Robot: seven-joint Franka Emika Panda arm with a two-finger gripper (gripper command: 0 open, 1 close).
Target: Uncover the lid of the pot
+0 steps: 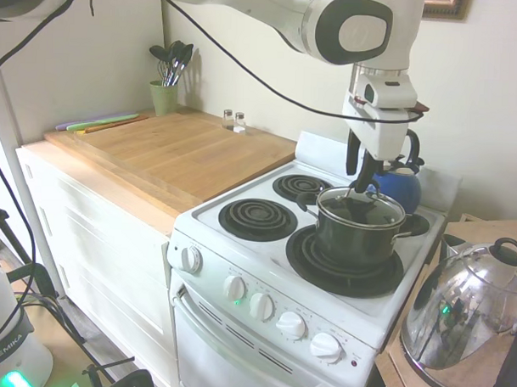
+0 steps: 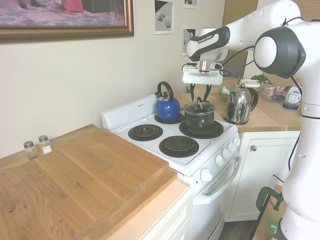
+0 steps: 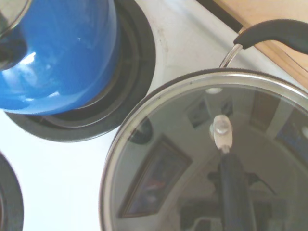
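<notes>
- We see the lid (image 1: 361, 206) sitting flat on the pot (image 1: 359, 235), rim to rim, so nothing is uncovered yet.
- The pot stands on the large coil burner (image 1: 345, 266) at the front of the stove (image 1: 240, 244), on the side next to the surface (image 2: 260, 117) with the shiny kettle (image 1: 462, 324).
- The end effector (image 1: 361, 176) hangs straight above the lid, fingers (image 1: 352, 154) pointing down and spread to a medium gap.
- In the first exterior view the finger tips sit about level with the lid's black handle (image 2: 199, 102); we judge they straddle it, but we can't tell if they touch it.
- No closing on the handle shows, so we count it as not gripped.
- The wrist view shows the lid's glass from straight overhead, the handle (image 3: 233, 187) running across it with a silver screw end (image 3: 222, 131); the lid is centred and seated.
- The blue kettle (image 1: 399, 186) is on the back burner just beside the pot, near the arm's working space.
- The wooden surface (image 1: 171, 152) past the other side of the stove holds some colourful flat utensils, a cup of utensils (image 1: 166, 80) and two shakers (image 1: 233, 120) at the back edge.
- Done so far, as we read it: approach and lining up over the handle.
- Left, as we read it: close on the handle, lift the lid clear of the rim, and set it down somewhere off the pot.
- Our guess is the task is at an early stage, right at pre-grasp.
</notes>
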